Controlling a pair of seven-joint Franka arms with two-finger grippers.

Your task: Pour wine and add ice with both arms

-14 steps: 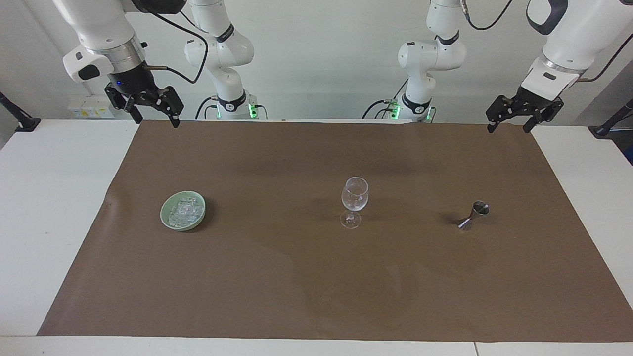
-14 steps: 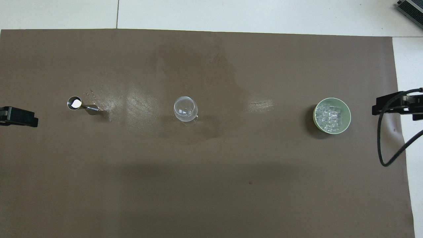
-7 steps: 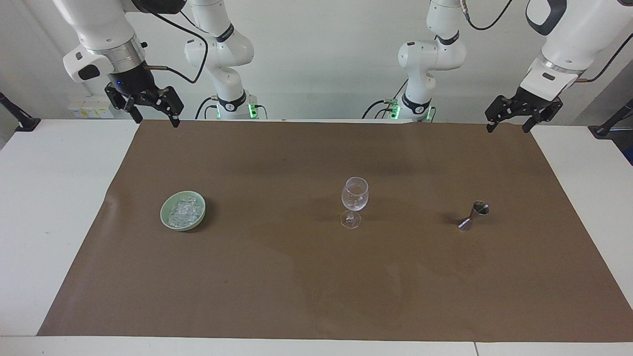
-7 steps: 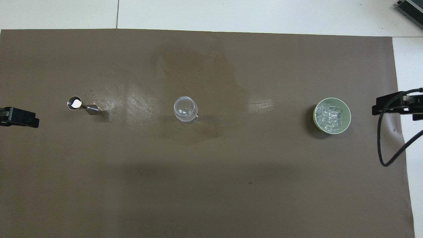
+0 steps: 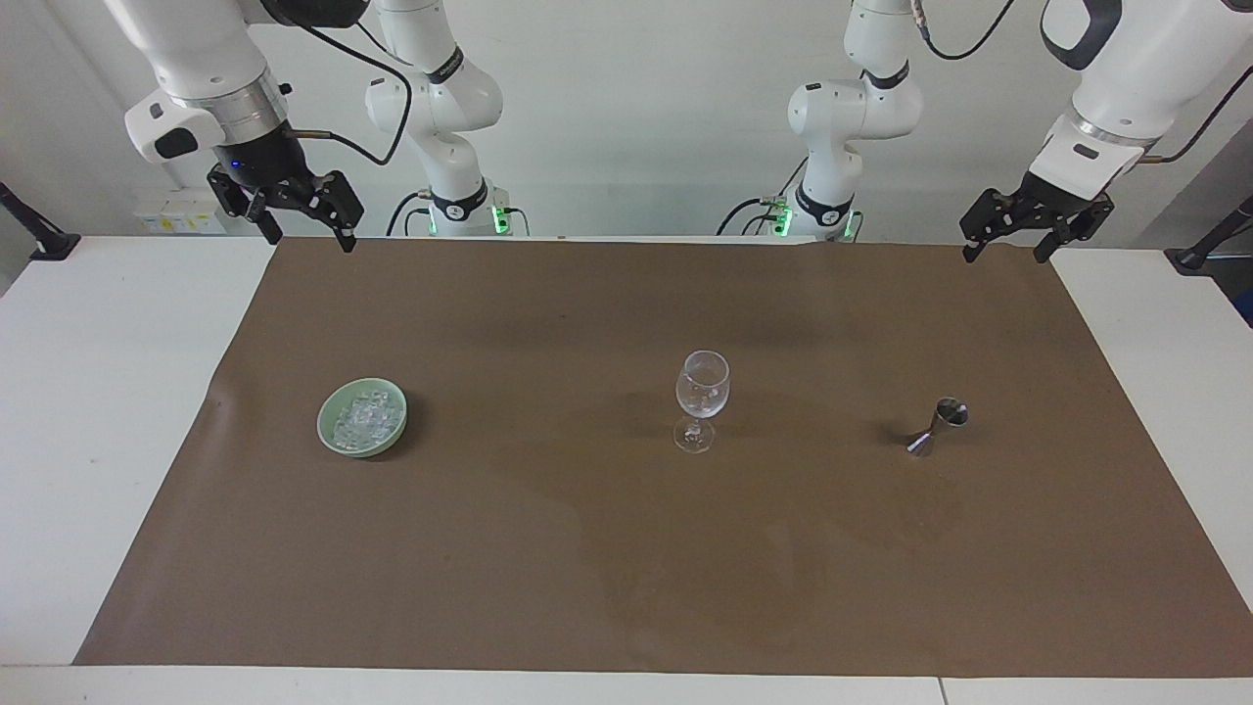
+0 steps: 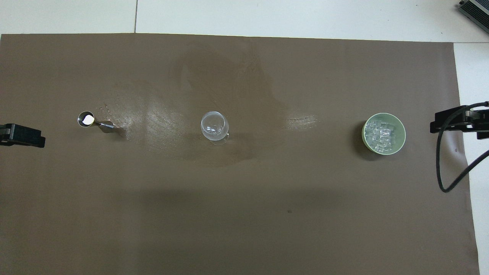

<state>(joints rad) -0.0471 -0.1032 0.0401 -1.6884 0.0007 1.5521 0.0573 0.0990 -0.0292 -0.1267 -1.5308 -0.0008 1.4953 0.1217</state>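
Observation:
The ice (image 5: pixel 364 417) is a heap of small clear cubes in a pale green bowl (image 5: pixel 324 425) toward the right arm's end of the table; it also shows in the overhead view (image 6: pixel 382 133). A clear stemmed wine glass (image 5: pixel 702 390) stands upright mid-table, also seen from above (image 6: pixel 214 125). A small metal jigger (image 5: pixel 938 426) stands toward the left arm's end. My right gripper (image 5: pixel 306 238) is open and empty, raised over the middle of the mat's short edge at its own end. My left gripper (image 5: pixel 1005 257) is open and empty, raised over the middle of the mat's short edge at its own end.
A brown mat (image 5: pixel 626 568) covers most of the white table (image 5: pixel 98 392), with smeared patches (image 6: pixel 172 122) around the glass. A black cable (image 6: pixel 443 168) hangs by the right gripper (image 6: pixel 450 124). The left gripper's tip (image 6: pixel 23 135) shows at the overhead view's edge.

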